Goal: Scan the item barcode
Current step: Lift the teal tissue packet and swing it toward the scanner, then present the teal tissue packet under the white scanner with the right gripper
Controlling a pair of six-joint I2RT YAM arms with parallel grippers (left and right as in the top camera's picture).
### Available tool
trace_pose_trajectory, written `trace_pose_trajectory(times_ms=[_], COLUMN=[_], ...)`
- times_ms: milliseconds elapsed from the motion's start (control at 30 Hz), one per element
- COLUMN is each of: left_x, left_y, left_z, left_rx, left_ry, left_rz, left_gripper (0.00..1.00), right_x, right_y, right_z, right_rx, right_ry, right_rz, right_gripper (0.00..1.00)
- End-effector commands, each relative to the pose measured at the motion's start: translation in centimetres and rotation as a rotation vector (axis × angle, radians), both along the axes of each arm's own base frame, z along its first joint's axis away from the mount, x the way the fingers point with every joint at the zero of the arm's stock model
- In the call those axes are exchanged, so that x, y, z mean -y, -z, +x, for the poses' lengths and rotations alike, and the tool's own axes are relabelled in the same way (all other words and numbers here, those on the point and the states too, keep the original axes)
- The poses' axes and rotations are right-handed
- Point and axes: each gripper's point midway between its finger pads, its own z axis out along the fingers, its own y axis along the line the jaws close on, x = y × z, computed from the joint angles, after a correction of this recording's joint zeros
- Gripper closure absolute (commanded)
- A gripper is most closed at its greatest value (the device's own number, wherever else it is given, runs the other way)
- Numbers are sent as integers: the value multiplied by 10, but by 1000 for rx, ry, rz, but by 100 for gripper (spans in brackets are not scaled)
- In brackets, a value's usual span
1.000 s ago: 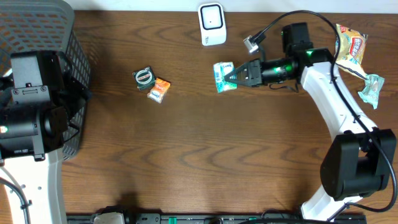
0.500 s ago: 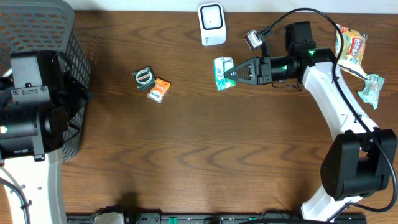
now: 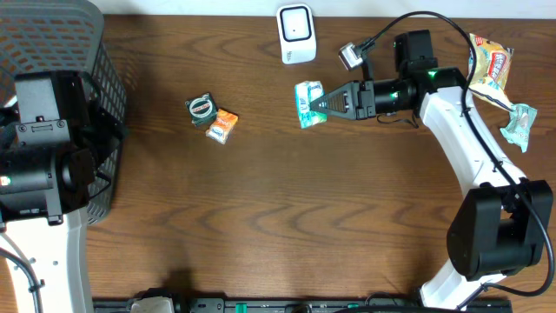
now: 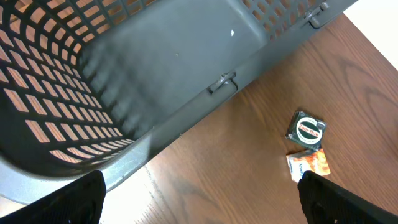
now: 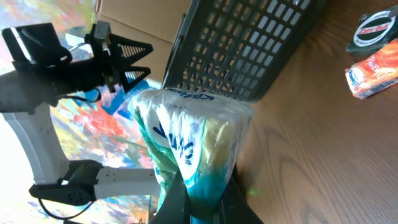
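My right gripper (image 3: 325, 104) is shut on a teal and white packet (image 3: 307, 103), held off the table a short way below the white barcode scanner (image 3: 296, 33) at the back edge. In the right wrist view the packet (image 5: 193, 134) stands up from between my black fingers (image 5: 177, 202), pinched at its lower end. My left gripper (image 4: 202, 208) is open and empty over the table beside the basket. Only its two black fingertips (image 4: 68, 199) show at the bottom corners of the left wrist view.
A dark grey mesh basket (image 3: 61, 43) fills the far left. A square dark green pack (image 3: 201, 107) and an orange packet (image 3: 223, 125) lie left of centre. Two snack bags (image 3: 492, 63) (image 3: 519, 127) lie at the far right, behind the right arm.
My right gripper has carried the teal packet slightly up and to the left, toward the scanner. The left arm has not moved.
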Motion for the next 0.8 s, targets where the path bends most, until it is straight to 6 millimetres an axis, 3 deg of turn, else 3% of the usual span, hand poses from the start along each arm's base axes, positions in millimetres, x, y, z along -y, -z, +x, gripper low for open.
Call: trace_pose_trajectory(times_ms=[0,267,367,433,500,533,633,767], left_x=[-3,-3,-3,-3,-3,-3,-3,-3], left_y=[2,2,2,2,2,2,2,2], left_z=[-2,-2,-2,-2,-2,-2,-2,-2], left_rx=[-4,-4,-4,-4,-4,-4,-4,-4], left_ry=[-23,-23,-23,-23,-23,-23,-23,-23], left_rz=[0,0,0,0,0,0,0,0], left_gripper=[2,3,2,2,3,2,2,2], right_x=[-5,-10,-13,-14,9,19,35,33], right_y=[-2,-2,14,52,116,128,148,145], right_z=[-3,-6,-2,8,26,29,31,43], right_rx=[24,24,30,-24,-23,0,117,287], right_ry=[-19,-31,-1,90,278,323,396,477], right_rz=[9,8,-87,-317,-768,-884,-1171,-1332], right_gripper=[99,99,99,99,99,99,99,99])
